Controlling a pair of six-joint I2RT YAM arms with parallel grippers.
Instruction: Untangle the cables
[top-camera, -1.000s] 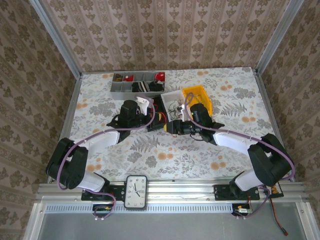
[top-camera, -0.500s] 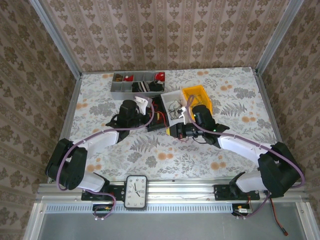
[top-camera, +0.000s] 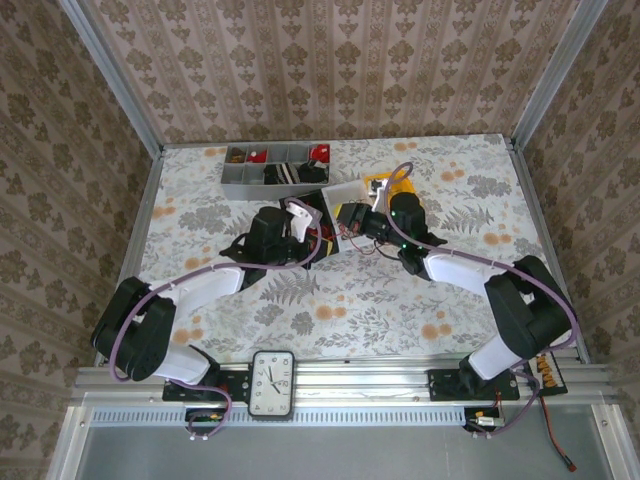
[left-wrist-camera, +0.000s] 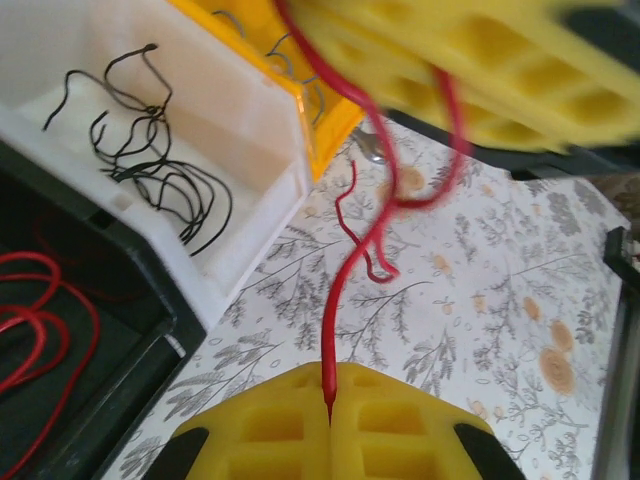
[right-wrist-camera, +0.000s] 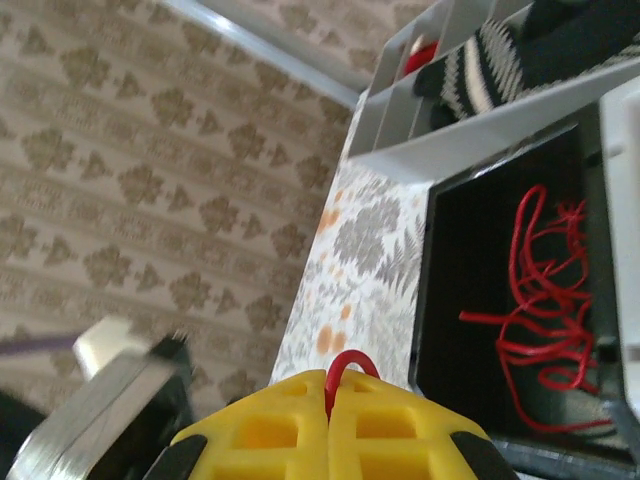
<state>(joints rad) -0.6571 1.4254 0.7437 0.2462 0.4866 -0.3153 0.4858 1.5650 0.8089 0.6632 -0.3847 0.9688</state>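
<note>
Fingers of the left gripper (left-wrist-camera: 330, 405) pinch 1 thin red flexible cable (left-wrist-camera: 333, 330) at 6 o'clock — the right gripper (right-wrist-camera: 330, 385) pinches a loop of it; thin black cables (left-wrist-camera: 150, 170) lie in a white plastic bin (left-wrist-camera: 240, 100) at 10 o'clock.

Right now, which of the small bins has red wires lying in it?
The black bin: loose red wires lie on its dark floor. The white bin beside it holds only thin black wires.
</note>
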